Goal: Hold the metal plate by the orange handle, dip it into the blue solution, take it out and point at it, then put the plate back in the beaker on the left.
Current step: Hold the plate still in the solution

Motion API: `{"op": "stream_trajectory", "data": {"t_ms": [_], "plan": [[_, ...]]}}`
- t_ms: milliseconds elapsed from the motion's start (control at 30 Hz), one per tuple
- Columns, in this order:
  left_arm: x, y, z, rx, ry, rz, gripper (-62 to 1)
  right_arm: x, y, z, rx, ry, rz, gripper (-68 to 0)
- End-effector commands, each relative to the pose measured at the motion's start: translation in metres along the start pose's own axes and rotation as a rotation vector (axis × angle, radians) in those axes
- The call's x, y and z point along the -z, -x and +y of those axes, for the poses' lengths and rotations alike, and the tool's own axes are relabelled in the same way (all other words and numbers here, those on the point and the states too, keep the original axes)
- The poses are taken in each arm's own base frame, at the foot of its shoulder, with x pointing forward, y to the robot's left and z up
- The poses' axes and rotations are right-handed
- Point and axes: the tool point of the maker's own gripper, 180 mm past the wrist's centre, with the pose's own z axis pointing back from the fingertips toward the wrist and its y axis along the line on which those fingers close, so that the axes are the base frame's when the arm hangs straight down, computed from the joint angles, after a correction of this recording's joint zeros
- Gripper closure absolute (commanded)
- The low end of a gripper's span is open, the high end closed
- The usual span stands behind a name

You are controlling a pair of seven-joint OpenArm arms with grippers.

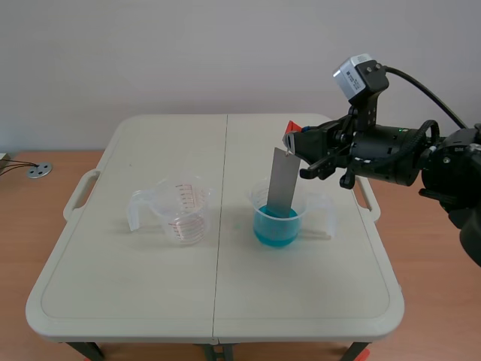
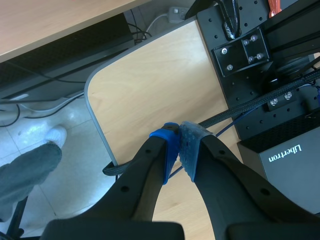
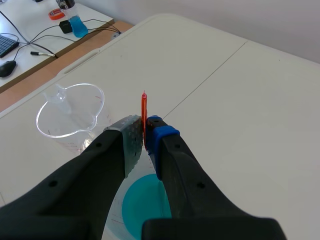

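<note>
**Plate at the dip: right claw pinching the orange handle above the blue beaker**

The right claw [image 1: 294, 139] is clamped on the orange handle [image 3: 144, 107], which stands edge-on between its two pads [image 3: 161, 134]; the metal plate [image 1: 281, 180] hangs below the claw, slightly tilted, its lower end inside the beaker [image 1: 276, 218] of blue solution [image 3: 145, 205] that sits directly under the claw. From where I stand the bottom edge seems to reach the liquid, though how deep it goes cannot be told. The empty beaker [image 1: 180, 210], where the plate must end up, stands ahead of the claw and off to one side, well apart from the blue one. The left claw [image 2: 179, 135] is pressed together on nothing, pads touching; it hangs off the table [image 1: 150, 301] over a wooden surface [image 2: 150, 90] and does not show in the scene view.

The step in hand appears to be the dip itself. To do it well:
- grip the handle only, and firmly;
- lower straight down so the plate does not lever against the beaker wall, since the beaker looks light and may tip or slide;
- wet a clear stretch of metal, with the pads above the liquid;
- lift vertically and let drips fall back into the beaker before carrying the plate aside for pointing.
</note>
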Motion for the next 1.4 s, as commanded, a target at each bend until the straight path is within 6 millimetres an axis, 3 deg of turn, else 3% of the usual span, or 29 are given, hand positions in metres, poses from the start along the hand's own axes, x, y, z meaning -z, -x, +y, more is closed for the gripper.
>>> {"op": "stream_trajectory", "data": {"t_ms": [0,1233,1367], "plan": [[-0.001,-0.003,-0.003,-0.009,0.005,-0.014,-1.8,-0.001,-0.004,-0.002,-0.018,-0.004,0.000,-1.5],[-0.001,-0.003,-0.003,-0.008,0.005,-0.014,-1.8,-0.028,-0.074,0.016,-0.212,-0.013,-0.123,-1.5],[-0.001,-0.012,0.003,0.022,0.002,-0.041,-1.8,-0.030,-0.080,0.018,-0.226,-0.019,-0.131,-1.5]]}}
